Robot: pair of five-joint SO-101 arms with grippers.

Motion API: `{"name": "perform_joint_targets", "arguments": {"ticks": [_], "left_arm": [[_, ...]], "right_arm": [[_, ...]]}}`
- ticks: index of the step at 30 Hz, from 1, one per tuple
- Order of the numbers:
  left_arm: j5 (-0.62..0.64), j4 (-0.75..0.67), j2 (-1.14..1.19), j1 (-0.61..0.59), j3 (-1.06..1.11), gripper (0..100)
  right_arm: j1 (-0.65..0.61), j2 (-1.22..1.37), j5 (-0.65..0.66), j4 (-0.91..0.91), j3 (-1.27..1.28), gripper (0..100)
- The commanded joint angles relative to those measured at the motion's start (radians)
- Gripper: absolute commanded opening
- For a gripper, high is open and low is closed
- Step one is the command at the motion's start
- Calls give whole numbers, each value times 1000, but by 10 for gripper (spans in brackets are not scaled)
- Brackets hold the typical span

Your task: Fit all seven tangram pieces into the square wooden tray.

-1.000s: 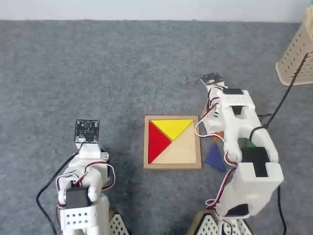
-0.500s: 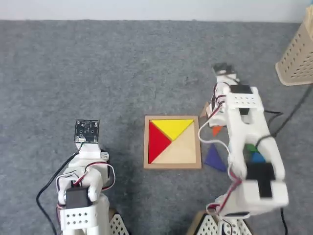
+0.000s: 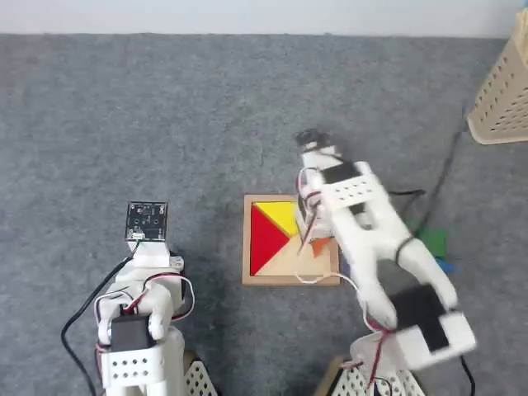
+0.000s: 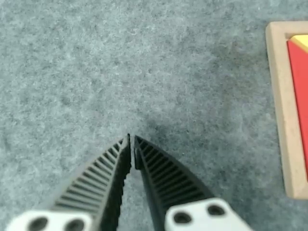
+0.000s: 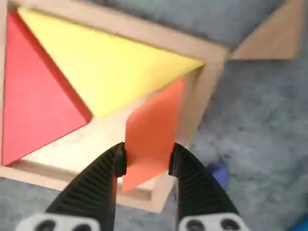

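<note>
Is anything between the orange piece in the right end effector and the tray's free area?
Nothing visible. The right end effector holds the orange piece over bare wood of the tray, beside the yellow triangle.

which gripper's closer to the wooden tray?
Right: the right gripper holds the orange piece over the tray, right side; left gripper is above carpet, off its left edge.
</note>
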Motion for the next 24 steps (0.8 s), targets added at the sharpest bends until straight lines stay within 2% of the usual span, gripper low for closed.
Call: {"name": "perform_joint_targets", "arguments": {"ticks": [1,7,11,16,24], "left_arm": [[8,6,-21,-5,-19,12],[8,6,-21,-5,-19,12],[8,6,-21,-5,-19,12],[8,6,-21,-5,-19,12],[8,6,-21,-5,-19,12]], "right_arm": [[-10,54,-23,-16,-74,9],[19,87,-52,-15,-127,23],[67,91,-55,-7,-150,135],[64,82,-49,-5,-160,228],[27,81,-11,-4,-172,250]]}}
